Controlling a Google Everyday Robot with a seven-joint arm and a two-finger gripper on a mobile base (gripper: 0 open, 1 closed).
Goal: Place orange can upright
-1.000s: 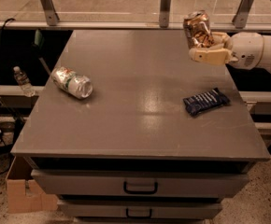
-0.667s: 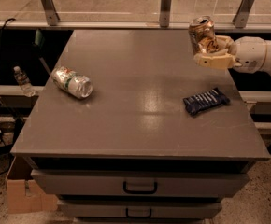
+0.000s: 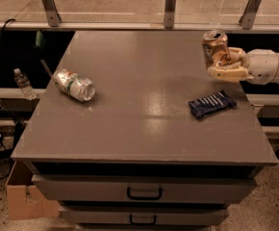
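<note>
In the camera view, your gripper (image 3: 222, 65) pinches the orange can (image 3: 214, 44) low on its body, just behind the blue packet (image 3: 211, 104) and over the same edge of the table (image 3: 144, 81). I can't tell whether the can's base has touched down. If you let go while it hangs or leans, it could topple onto the packet or roll off that edge. The silver can (image 3: 73, 84) lies well to the packet's left, out of danger. Since a second ago, the can has come lower, nearer the packet, and straightened almost upright.
</note>
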